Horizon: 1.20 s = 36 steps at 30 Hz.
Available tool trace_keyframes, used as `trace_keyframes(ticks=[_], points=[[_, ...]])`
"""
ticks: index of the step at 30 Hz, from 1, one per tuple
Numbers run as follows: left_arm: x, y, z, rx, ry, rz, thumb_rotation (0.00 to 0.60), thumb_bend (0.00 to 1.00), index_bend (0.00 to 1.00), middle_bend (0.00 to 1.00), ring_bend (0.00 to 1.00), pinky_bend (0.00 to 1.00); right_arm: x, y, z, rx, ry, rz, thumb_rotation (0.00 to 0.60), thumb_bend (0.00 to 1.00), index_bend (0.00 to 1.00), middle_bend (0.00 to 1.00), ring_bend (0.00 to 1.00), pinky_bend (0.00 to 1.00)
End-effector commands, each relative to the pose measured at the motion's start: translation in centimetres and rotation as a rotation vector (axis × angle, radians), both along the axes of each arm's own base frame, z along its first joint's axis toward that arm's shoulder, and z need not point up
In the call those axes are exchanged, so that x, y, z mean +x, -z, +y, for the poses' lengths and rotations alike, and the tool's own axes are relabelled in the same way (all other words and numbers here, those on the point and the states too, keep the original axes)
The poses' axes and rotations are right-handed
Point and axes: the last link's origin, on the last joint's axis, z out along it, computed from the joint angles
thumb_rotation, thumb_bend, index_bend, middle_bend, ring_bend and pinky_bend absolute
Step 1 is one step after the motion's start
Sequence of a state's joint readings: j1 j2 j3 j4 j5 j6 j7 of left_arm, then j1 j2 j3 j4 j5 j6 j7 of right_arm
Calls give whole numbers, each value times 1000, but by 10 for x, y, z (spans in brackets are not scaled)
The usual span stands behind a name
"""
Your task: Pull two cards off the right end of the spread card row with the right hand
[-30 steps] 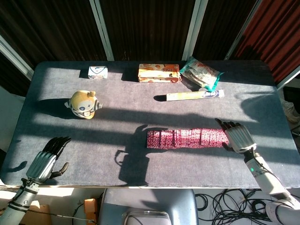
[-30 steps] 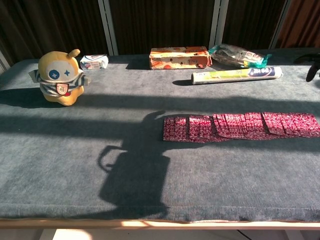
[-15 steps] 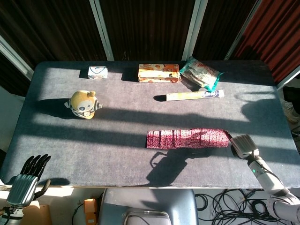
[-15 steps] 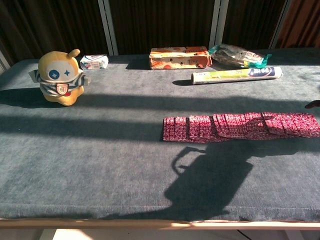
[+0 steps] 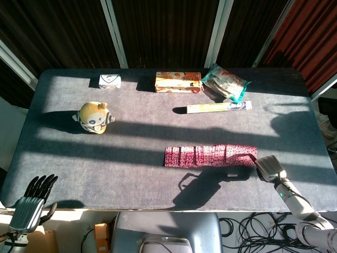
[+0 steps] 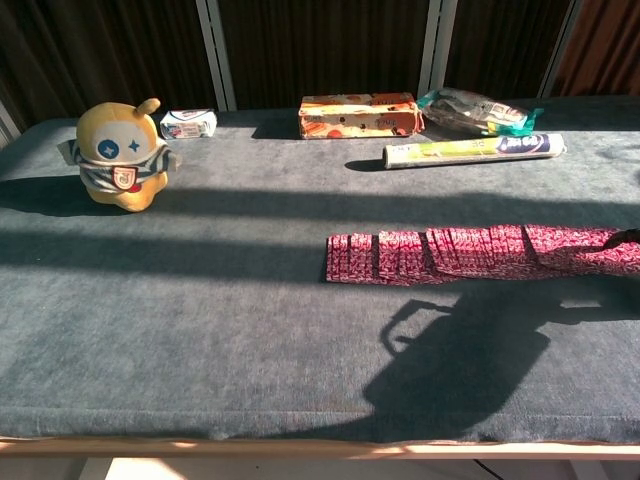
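Observation:
The spread row of red-backed cards (image 5: 209, 155) lies across the middle right of the dark grey table (image 5: 131, 174). In the chest view the card row (image 6: 480, 253) runs to the right frame edge. My right hand (image 5: 269, 167) is at the row's right end, back up, fingers bent down, fingertips touching the last cards. Only a dark fingertip (image 6: 629, 237) of it shows in the chest view. I cannot tell whether any card has separated. My left hand (image 5: 29, 203) is held up at the table's front left corner, fingers apart, holding nothing.
A yellow plush toy (image 5: 93, 117) stands at the left. Along the back lie a small white box (image 5: 109, 81), an orange carton (image 5: 178, 82), a snack bag (image 5: 225, 80) and a long white tube (image 5: 218, 107). A large arm shadow (image 5: 202, 184) falls in front of the cards.
My right hand drew back from beside the row, then settled its fingertips on the row's right end. My left hand drew back to the table's front left corner. The shadow shifted right.

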<state>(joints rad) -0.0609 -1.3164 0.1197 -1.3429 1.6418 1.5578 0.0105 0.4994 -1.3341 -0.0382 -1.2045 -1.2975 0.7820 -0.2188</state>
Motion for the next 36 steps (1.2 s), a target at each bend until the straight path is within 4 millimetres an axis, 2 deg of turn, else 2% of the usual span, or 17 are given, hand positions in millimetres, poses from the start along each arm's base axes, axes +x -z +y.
trace_keyframes(ticks=[1,7,14,17,21,26,31,36], points=[[0,0,0,-2,-1,1,600,409,0,72,60,70,-5,-2,5,-1,9,13,600,711,186,947,1000,1000],[1,1,2,-10,-1,3,600,408,0,73,60,70,-20,-15,22,-24,34,46,600,713,195,947,1000,1000],[1,1,1,-9,-6,8,600,411,0,73,61,70,-49,-37,48,-57,96,113,600,716,223,947,1000,1000],[1,1,1,-8,-7,10,600,412,0,73,61,70,-51,-43,52,-80,98,103,600,716,222,948,1000,1000],[3,2,3,-8,-3,9,600,412,0,74,61,70,-42,-48,47,-115,53,47,600,715,205,947,1000,1000],[5,3,4,-14,0,14,600,412,0,75,61,70,-18,-45,27,-132,-29,-18,600,715,185,948,1000,1000],[3,3,5,-20,-9,13,600,415,0,75,61,70,4,-27,8,-83,-61,-23,600,715,176,948,1000,1000],[0,1,4,-18,-27,13,600,416,0,75,61,70,14,-7,-1,-31,-60,-6,600,715,176,948,1000,1000]])
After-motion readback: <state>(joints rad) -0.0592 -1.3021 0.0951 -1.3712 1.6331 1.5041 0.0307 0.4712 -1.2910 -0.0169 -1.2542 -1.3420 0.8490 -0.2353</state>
